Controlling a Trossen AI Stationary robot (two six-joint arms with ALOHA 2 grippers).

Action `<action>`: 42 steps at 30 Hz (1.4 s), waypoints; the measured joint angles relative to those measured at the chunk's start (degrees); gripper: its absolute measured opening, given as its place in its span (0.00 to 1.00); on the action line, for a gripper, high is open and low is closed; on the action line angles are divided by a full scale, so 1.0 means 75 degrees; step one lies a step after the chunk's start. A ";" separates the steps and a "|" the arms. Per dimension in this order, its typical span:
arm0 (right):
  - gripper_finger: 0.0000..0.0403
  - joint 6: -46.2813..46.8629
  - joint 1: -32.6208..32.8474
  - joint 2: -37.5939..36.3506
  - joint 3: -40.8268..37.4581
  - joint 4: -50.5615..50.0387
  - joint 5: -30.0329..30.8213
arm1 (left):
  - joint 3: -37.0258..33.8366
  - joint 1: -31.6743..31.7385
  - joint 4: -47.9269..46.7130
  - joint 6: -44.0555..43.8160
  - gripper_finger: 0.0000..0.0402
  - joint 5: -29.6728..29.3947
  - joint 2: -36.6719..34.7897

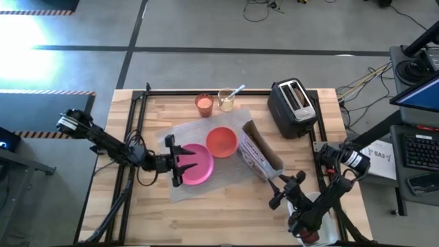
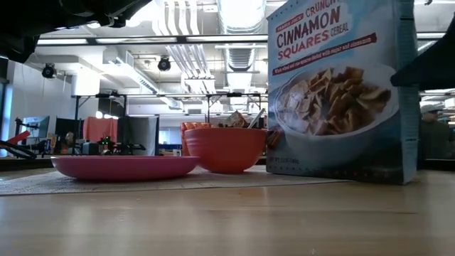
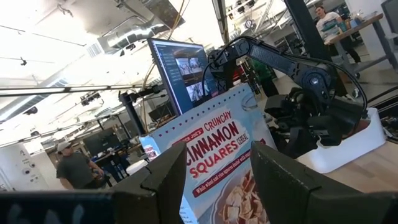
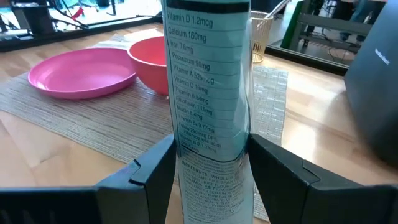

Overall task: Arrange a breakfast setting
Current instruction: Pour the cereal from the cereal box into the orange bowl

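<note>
The pink plate (image 1: 199, 165) and the orange-red bowl (image 1: 221, 142) rest on the grey mat (image 1: 184, 134); they also show in the right wrist view, plate (image 4: 81, 71) and bowl (image 4: 149, 59). A blue cereal box (image 1: 259, 152) stands upright at the mat's right edge. My left gripper (image 1: 177, 163) is open and empty, raised above the plate's left rim. My right gripper (image 4: 211, 142) is open, level, with one finger on either side of the box's narrow side panel (image 4: 208, 124). The small orange cup (image 1: 204, 104) stands behind the mat. My right gripper has its fingers (image 4: 155, 168) close on either side of the cereal box's narrow side, coming level from the table's near right. I cannot tell whether they touch it. The box stands on its base on the table.
A black toaster (image 1: 293, 106) stands at the far right. A glass beaker with a utensil in it (image 1: 227, 99) is beside the cup. A white holder with something red (image 1: 310, 237) sits under the right arm. A person stands in the room beyond (image 3: 74, 168).
</note>
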 joint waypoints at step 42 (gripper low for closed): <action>0.61 -0.2257 -0.0454 -0.0043 0.0989 0.0338 -0.0870 | 0.0004 0.0026 -0.0003 -0.0003 0.40 0.0000 0.0000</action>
